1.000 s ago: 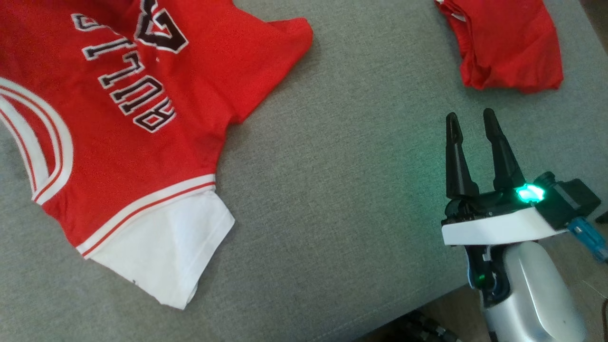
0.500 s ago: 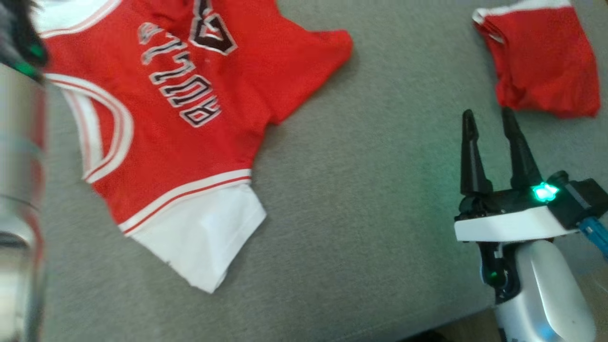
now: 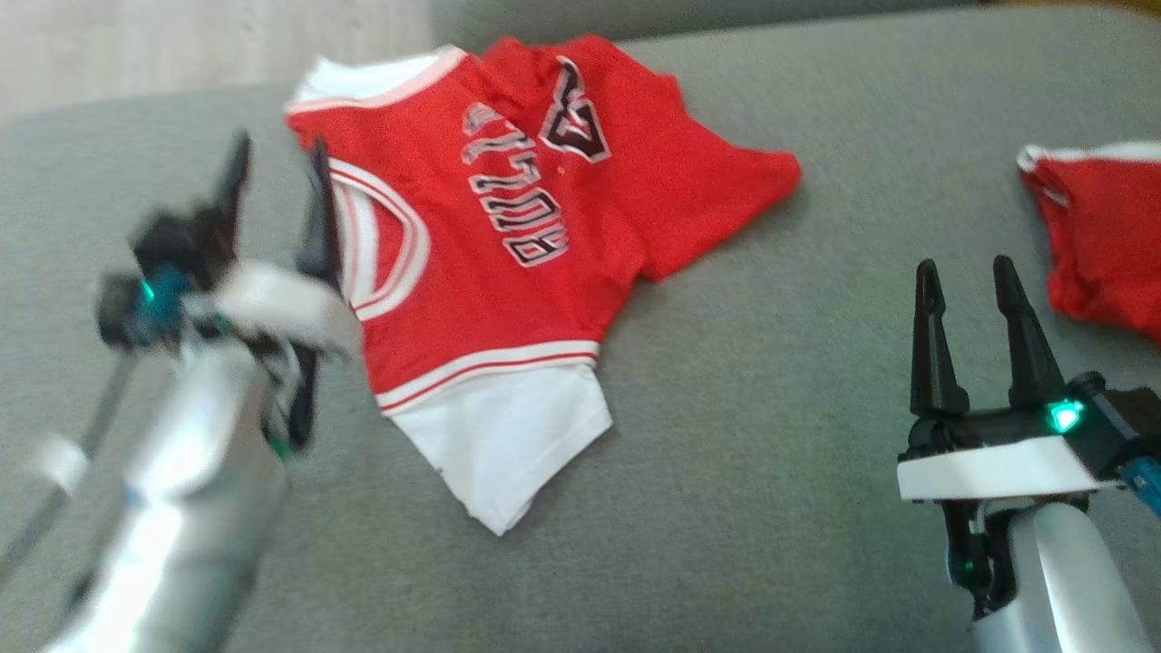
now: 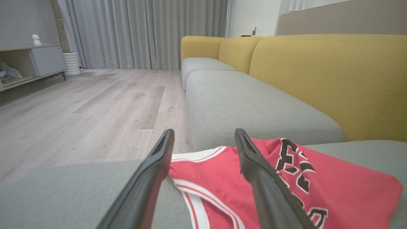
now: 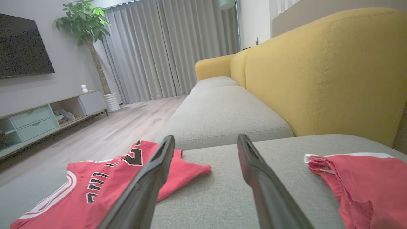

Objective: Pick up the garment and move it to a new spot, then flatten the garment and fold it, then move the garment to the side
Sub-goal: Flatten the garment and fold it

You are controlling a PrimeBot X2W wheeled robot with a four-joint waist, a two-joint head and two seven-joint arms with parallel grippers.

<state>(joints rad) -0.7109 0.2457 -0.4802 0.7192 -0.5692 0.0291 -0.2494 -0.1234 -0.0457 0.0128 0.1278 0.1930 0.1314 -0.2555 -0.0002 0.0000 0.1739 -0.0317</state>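
Jersey (image 3: 508, 272): judged light, limp, slippery; best pinched at shoulder. Saw left hand (image 3: 278, 143) wide at its armhole, right hand (image 3: 963, 265) wide, well apart.

bare grey cushion (image 3: 780, 381): wide open strip between jersey (image 3: 508, 227) and second red garment (image 3: 1102, 245), nothing lying on it; right gripper (image 3: 963, 266) over its near end; left gripper (image 3: 279, 150) just beside jersey's left edge; yellow backrest (image 4: 334, 79) walls one side; wooden floor (image 4: 95, 105) side open
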